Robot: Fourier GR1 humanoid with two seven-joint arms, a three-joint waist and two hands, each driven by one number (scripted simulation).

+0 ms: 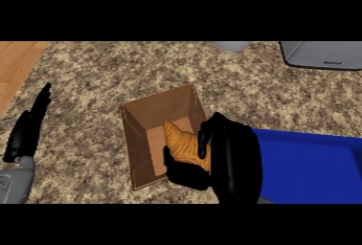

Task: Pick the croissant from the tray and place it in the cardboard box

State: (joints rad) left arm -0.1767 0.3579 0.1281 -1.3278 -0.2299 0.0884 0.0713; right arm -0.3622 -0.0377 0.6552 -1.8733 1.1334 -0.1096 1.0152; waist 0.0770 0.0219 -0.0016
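While right robot hand grips croissant inside cardboard box, at 9 o'clock of blue tray, release remains; left robot hand rests released.

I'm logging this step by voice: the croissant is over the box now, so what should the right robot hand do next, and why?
Probably open the right robot hand and let go: its fingers curl round the croissant, which already sits inside the cardboard box, beside the blue tray.

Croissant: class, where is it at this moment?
In the head view, the croissant sits inside the cardboard box at centre, the right hand curled round it, left of the blue tray.
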